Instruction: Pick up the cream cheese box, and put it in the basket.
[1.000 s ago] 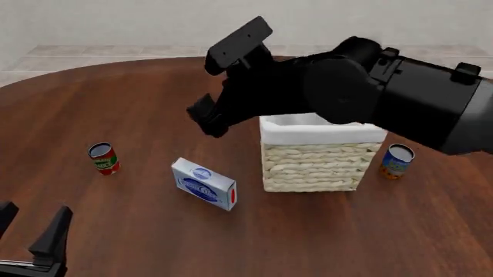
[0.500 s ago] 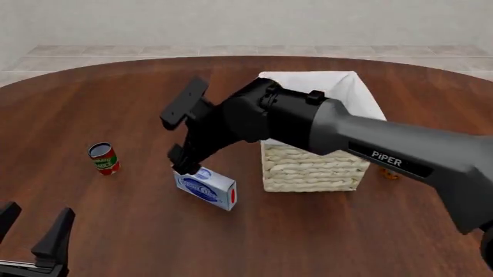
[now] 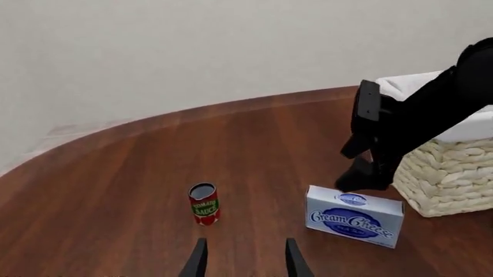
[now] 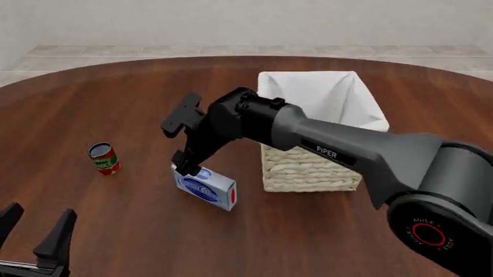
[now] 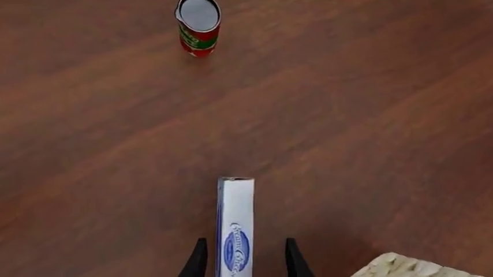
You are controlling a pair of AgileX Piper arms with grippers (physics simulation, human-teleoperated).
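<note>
Two parted fingers of the right gripper [image 5: 240, 259] straddle the flat white-grey cream cheese box [image 5: 235, 228]; closing off-centre could tip the unclamped carton sideways.

On the tabletop [image 4: 115, 115], the cream cheese box [image 4: 205, 187] stands on its long edge near the middle, toward the camera side. The basket [image 4: 312, 167] sits just beside it at its 2 o'clock, a narrow gap between them. A can [image 4: 103, 158] stands upright well apart from the box, at its 10 o'clock. The right gripper [image 4: 187, 168] is directly over the box's far end, jaws straddling its thin top edge, the arm reaching in across the basket's front-left corner. The left gripper [image 4: 34, 236] is at the box's 8 o'clock, near the table's near edge.
</note>
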